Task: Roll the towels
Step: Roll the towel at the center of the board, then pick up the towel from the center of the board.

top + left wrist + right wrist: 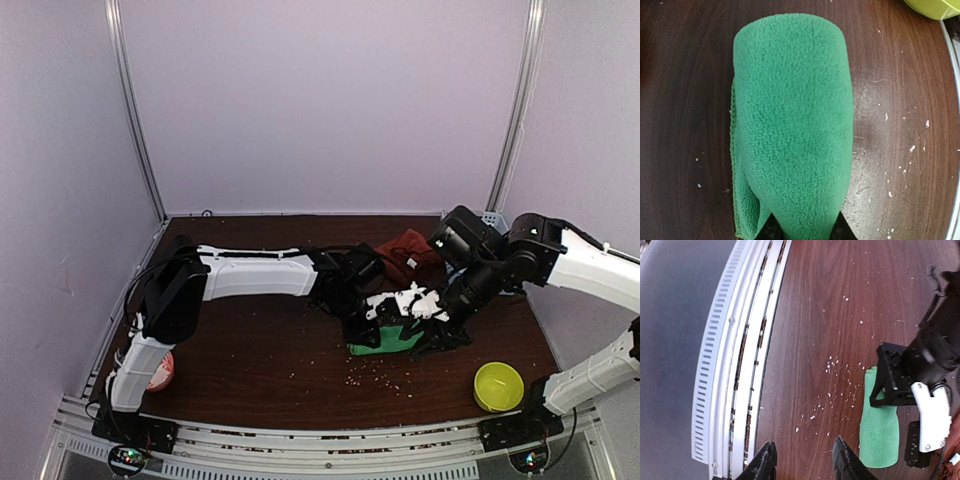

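Top view, green towel (388, 342): bundled on the desk (260, 360), mid-right, between the two pincers.
Top view, red towel (405, 250): crumpled heap farther back, apart from the green towel.
Top view, left pincer (362, 330): down on the green towel's left end.
Top view, right pincer (445, 328): raised well above the desk, not touching the green towel.
Top view, other: bowl (498, 386) at the right front; crumbs (380, 375) just in front of the green towel.
Left wrist, left pincer: clamped on the green towel's near end, which narrows between the black fingertips (771, 231).
Left wrist, green towel: thick roll lying lengthwise away from the camera, a loose layer along its left edge.
Right wrist, right pincer: fingers (765, 465) apart, only bare desk between them.
Right wrist, green towel: off to the right under the left pincer, clear of the right fingers.
Right wrist, rail (740, 365): along the desk's edge at left.
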Robot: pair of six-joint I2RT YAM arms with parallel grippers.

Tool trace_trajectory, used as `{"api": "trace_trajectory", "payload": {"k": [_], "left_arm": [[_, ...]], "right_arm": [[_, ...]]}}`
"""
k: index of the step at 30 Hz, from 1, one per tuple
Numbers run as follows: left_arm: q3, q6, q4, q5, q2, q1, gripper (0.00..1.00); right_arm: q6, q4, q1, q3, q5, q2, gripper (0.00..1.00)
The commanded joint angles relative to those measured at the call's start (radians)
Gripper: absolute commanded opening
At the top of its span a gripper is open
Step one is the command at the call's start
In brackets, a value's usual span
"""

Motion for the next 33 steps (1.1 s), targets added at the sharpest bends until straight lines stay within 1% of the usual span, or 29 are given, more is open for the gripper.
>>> {"api": "trace_trajectory", "payload": {"k": [1, 3, 5, 8, 12, 15, 19, 21, 25, 27, 31, 33], "left_arm": [[-0.035, -0.038, -0.157, 0.125, 0.131, 0.012, 0.18], [-0.017, -0.072, -0.177, 0.132, 0.147, 0.019, 0.17], [0.032, -0.089, -0.232, 0.139, 0.168, 0.019, 0.16], [0.032, -0.099, -0.228, 0.174, 0.169, 0.023, 0.15], [0.036, -0.119, -0.231, 0.220, 0.185, 0.035, 0.14], [0.042, -0.143, -0.232, 0.262, 0.193, 0.052, 0.15], [0.045, -0.149, -0.231, 0.310, 0.195, 0.076, 0.15], [0.047, -0.144, -0.231, 0.324, 0.196, 0.085, 0.15], [0.058, -0.128, -0.244, 0.341, 0.207, 0.090, 0.14], [0.066, -0.122, -0.252, 0.353, 0.215, 0.090, 0.13], [0.079, -0.104, -0.268, 0.381, 0.231, 0.094, 0.10], [0.082, -0.098, -0.273, 0.393, 0.238, 0.098, 0.10]], "right_arm": [[0.005, 0.093, 0.080, -0.115, 0.256, 0.001, 0.43], [0.012, 0.169, 0.108, -0.181, 0.384, 0.004, 0.50], [0.024, 0.250, 0.120, -0.237, 0.500, 0.026, 0.55], [0.017, 0.367, 0.122, -0.315, 0.631, 0.067, 0.58], [-0.004, 0.594, 0.122, -0.431, 0.743, 0.101, 0.62], [-0.011, 0.699, 0.122, -0.474, 0.775, 0.119, 0.64], [-0.040, 0.768, 0.122, -0.502, 0.799, 0.148, 0.66], [-0.062, 0.797, 0.122, -0.514, 0.814, 0.164, 0.68], [-0.077, 0.833, 0.119, -0.525, 0.830, 0.198, 0.69], [-0.111, 0.851, 0.116, -0.526, 0.832, 0.217, 0.69], [-0.116, 0.845, 0.096, -0.503, 0.781, 0.261, 0.69], [-0.111, 0.821, 0.077, -0.477, 0.741, 0.289, 0.70]]}}
